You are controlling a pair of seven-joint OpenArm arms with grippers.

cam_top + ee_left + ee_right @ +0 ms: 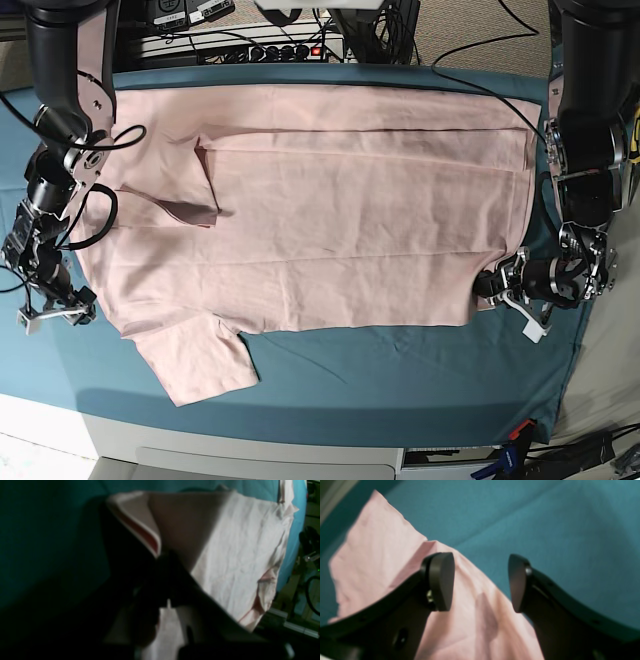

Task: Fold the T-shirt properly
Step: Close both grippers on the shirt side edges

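I see my left gripper (487,286) clenched on the hem corner of the T-shirt (330,210), which spreads away across the table cloth (400,370); my right gripper (480,582) hangs released over the opposite edge.

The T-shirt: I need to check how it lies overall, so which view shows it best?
The base view: the whole T-shirt lies spread on the teal cloth. The left wrist view shows a lifted corner and only part of the shirt beyond it; the right wrist view shows one blurred edge between open jaws.
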